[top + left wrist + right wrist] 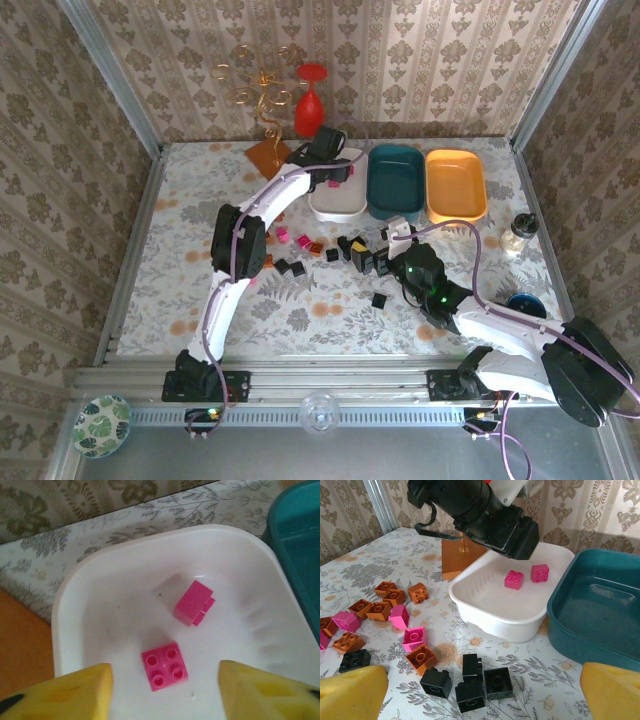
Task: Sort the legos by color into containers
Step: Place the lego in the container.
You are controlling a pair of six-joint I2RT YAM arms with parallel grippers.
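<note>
My left gripper [165,690] hangs open over the white tray [100,565], its yellow fingers apart. Two pink legos [164,666] [194,602] lie loose on the tray floor, one directly below the gap. My right gripper [485,692] is open too, held high near a cluster of black legos [470,690] in front of the white tray [490,615]. Brownish-orange legos [417,592] and pink legos [414,638] lie scattered to its left. The dark teal tray [395,185] and the orange-yellow tray [455,185] stand right of the white tray [335,205].
A flat orange-brown tile [268,155] lies left of the white tray, with a red wine glass [310,100] and a gold stand [262,90] against the back wall. A small jar [520,232] stands at the right edge. One black lego [378,299] lies apart, nearer the front.
</note>
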